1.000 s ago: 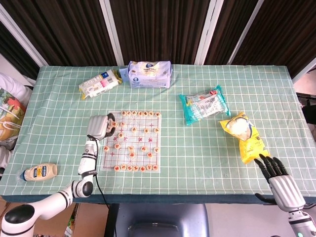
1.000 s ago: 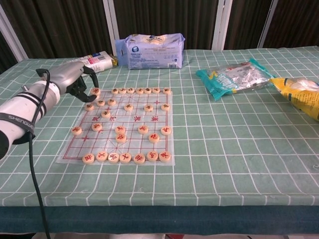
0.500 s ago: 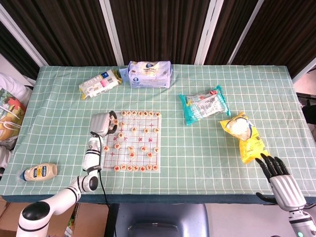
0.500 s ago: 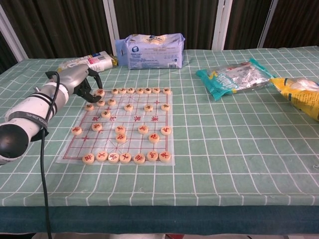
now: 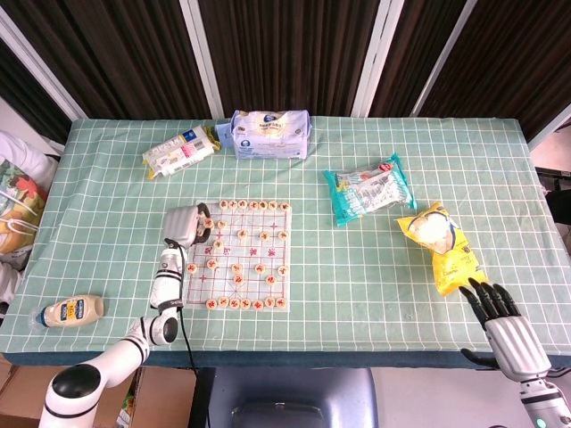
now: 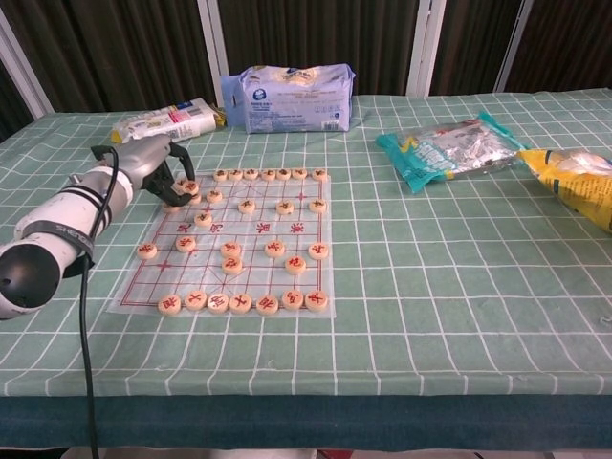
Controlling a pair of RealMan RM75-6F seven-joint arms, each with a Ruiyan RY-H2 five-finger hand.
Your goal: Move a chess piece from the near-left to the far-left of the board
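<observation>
A chess board [image 5: 221, 285] [image 6: 206, 273] with round tan pieces lies left of the table's middle. My left hand [image 5: 187, 225] [image 6: 153, 164] hovers low at the board's far-left corner. Its curled fingers [image 6: 176, 180] pinch one chess piece [image 6: 188, 187], which sits just above or on the board; I cannot tell whether it touches. The far row of pieces [image 6: 269, 174] runs to its right. My right hand [image 5: 504, 332] shows only in the head view, off the table's near-right edge, fingers spread and holding nothing.
At the far edge lie a blue-and-white pack [image 5: 270, 134] [image 6: 287, 98] and a small snack pack [image 5: 181, 152] [image 6: 163, 121]. On the right are a teal bag [image 5: 368, 187] [image 6: 449, 148] and a yellow bag [image 5: 443, 242] [image 6: 574, 182]. A bottle [image 5: 73, 311] lies near-left.
My left hand carried the piece a little right onto the far-left corner, then sank lower toward the board. The right hand stayed put.
</observation>
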